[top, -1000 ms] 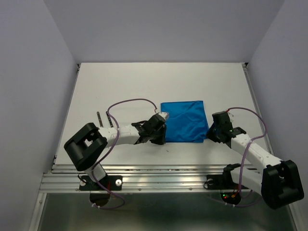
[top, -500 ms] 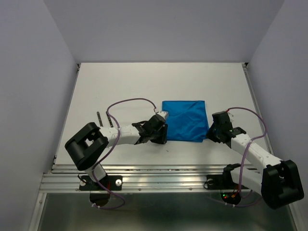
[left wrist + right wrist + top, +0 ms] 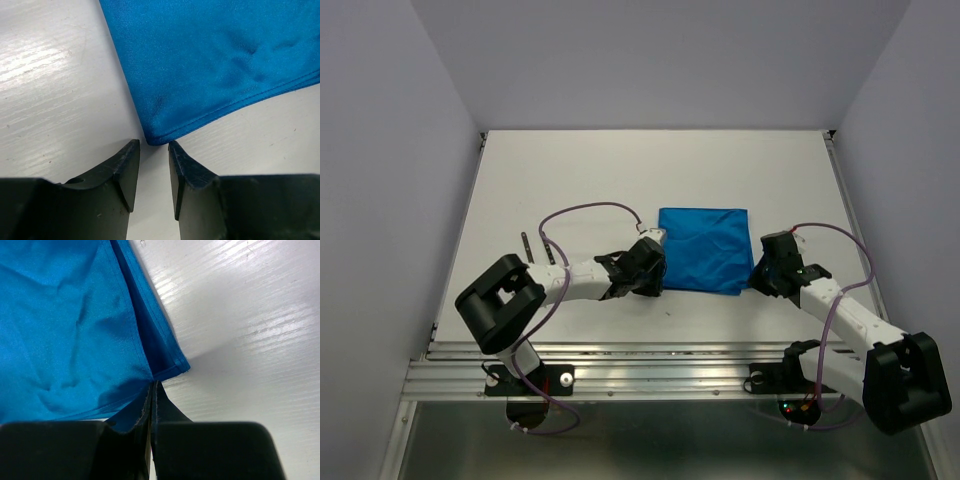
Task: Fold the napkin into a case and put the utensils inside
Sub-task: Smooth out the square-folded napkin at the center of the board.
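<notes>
The blue napkin (image 3: 705, 248) lies folded flat at the table's middle, also filling the left wrist view (image 3: 210, 65) and the right wrist view (image 3: 65, 330). My left gripper (image 3: 655, 276) (image 3: 153, 143) stands open just short of the napkin's near-left corner, nothing between its fingers. At the near-right corner, my right gripper (image 3: 758, 276) (image 3: 152, 385) is shut with its tips on the hem. The utensils (image 3: 525, 246) (image 3: 549, 251), two thin dark strips, lie side by side on the left of the table; which one is the fork is too small to tell.
A purple cable (image 3: 590, 210) loops over the left arm near the utensils. Metal rails (image 3: 620, 365) run along the table's near edge. Grey walls close in the left, right and back sides.
My left gripper has opened and let go of the napkin's near-left corner. The napkin has slid slightly to the right. The right arm has hardly moved.
</notes>
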`<action>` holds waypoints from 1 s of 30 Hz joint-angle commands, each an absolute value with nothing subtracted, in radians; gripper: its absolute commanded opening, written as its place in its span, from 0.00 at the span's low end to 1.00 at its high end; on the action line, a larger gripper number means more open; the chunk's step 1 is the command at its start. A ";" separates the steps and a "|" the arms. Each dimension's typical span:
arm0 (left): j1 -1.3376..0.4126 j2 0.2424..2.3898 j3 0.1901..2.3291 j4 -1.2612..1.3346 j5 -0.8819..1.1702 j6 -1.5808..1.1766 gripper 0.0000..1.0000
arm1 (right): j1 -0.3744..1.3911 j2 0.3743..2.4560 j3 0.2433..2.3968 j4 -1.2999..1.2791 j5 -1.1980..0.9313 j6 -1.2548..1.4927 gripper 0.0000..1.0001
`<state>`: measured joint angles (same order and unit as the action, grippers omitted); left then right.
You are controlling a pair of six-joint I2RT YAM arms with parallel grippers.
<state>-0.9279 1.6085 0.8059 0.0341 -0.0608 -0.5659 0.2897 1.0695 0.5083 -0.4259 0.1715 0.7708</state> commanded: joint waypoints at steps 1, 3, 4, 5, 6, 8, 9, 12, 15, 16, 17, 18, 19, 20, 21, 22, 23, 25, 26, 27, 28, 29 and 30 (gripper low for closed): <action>-0.931 1.624 0.810 0.044 -0.098 -0.565 0.41 | 0.298 1.071 0.546 -0.402 0.172 0.764 0.01; -0.931 1.632 0.810 0.057 -0.097 -0.565 0.39 | 0.298 1.071 0.549 -0.403 0.173 0.764 0.01; -0.931 1.634 0.811 0.060 -0.100 -0.565 0.38 | 0.298 1.069 0.551 -0.403 0.173 0.764 0.01; -0.931 1.637 0.813 0.063 -0.101 -0.565 0.35 | 0.298 1.071 0.549 -0.405 0.173 0.764 0.01; -0.931 1.640 0.815 0.067 -0.104 -0.563 0.34 | 0.298 1.071 0.549 -0.406 0.173 0.764 0.01; -0.931 1.643 0.816 0.072 -0.115 -0.561 0.30 | 0.298 1.068 0.551 -0.407 0.173 0.764 0.01; -0.931 1.644 0.819 0.078 -0.118 -0.561 0.29 | 0.298 1.068 0.549 -0.407 0.173 0.764 0.01; -0.931 1.651 0.827 0.078 -0.129 -0.560 0.20 | 0.298 1.069 0.551 -0.411 0.176 0.762 0.01; -0.930 1.651 0.828 0.071 -0.146 -0.561 0.02 | 0.298 1.060 0.552 -0.416 0.175 0.761 0.01; -0.931 1.649 0.830 0.068 -0.156 -0.561 0.00 | 0.298 1.057 0.555 -0.420 0.173 0.759 0.01; -0.931 1.648 0.831 0.063 -0.156 -0.561 0.00 | 0.298 1.054 0.558 -0.420 0.172 0.758 0.01; -0.930 1.640 0.831 0.057 -0.170 -0.560 0.00 | 0.298 1.048 0.566 -0.423 0.172 0.759 0.01; -0.930 1.635 0.831 0.054 -0.179 -0.560 0.00 | 0.298 1.048 0.566 -0.426 0.172 0.756 0.01; -0.930 1.629 0.833 0.051 -0.195 -0.557 0.00 | 0.298 1.043 0.574 -0.428 0.173 0.756 0.01; -0.930 1.620 0.833 0.045 -0.204 -0.554 0.00 | 0.298 1.040 0.578 -0.428 0.175 0.756 0.01; -0.930 1.615 0.836 0.040 -0.215 -0.548 0.00 | 0.298 1.040 0.583 -0.431 0.176 0.755 0.01; -0.930 1.609 0.839 0.028 -0.233 -0.545 0.00 | 0.298 1.042 0.592 -0.436 0.182 0.756 0.01; -0.930 1.603 0.844 0.022 -0.244 -0.535 0.00 | 0.298 1.042 0.598 -0.439 0.187 0.755 0.01; -0.930 1.600 0.844 0.020 -0.248 -0.532 0.00 | 0.298 1.043 0.603 -0.439 0.192 0.755 0.01; -0.930 1.600 0.845 0.018 -0.249 -0.529 0.00 | 0.298 1.043 0.603 -0.439 0.193 0.756 0.01; -0.930 1.600 0.847 0.018 -0.249 -0.529 0.00 | 0.298 1.045 0.604 -0.439 0.196 0.756 0.01; -0.930 1.598 0.847 0.018 -0.245 -0.528 0.00 | 0.298 1.045 0.604 -0.439 0.201 0.758 0.01; -0.930 1.600 0.848 0.018 -0.245 -0.528 0.00 | 0.298 1.045 0.604 -0.440 0.206 0.758 0.01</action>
<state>-0.9283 1.6405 0.8169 0.0547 -0.1921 -0.5537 0.2897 1.0595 0.5659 -0.4339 0.1619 0.7635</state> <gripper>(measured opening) 0.017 0.014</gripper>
